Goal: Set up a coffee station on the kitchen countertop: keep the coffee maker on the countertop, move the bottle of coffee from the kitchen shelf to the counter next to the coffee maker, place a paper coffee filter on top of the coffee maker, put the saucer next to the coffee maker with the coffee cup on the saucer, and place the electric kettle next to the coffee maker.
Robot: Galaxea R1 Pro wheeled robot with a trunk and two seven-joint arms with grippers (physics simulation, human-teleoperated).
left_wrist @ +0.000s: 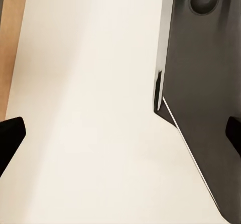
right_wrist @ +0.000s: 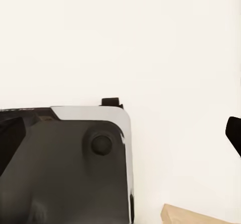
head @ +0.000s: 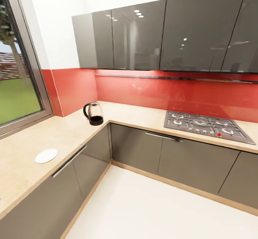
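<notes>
In the head view, a glass electric kettle (head: 94, 113) with a black handle and base stands at the inner corner of the L-shaped beige countertop (head: 68, 133). A white saucer (head: 46, 156) lies flat near the front edge of the counter's left run, with nothing on it. In the left wrist view my left gripper (left_wrist: 120, 136) hangs open over the pale floor, its dark fingertips (left_wrist: 11, 136) far apart and nothing between them. My right gripper (right_wrist: 120, 136) is open too, empty above the floor, beside my own dark base (right_wrist: 65, 174).
A gas hob (head: 206, 125) is set into the right run of the counter. Grey upper cabinets (head: 161, 35) hang above a red backsplash. A window (head: 16, 85) lines the left wall. Grey base cabinets (head: 143, 147) with bar handles border the open cream floor (head: 154, 210).
</notes>
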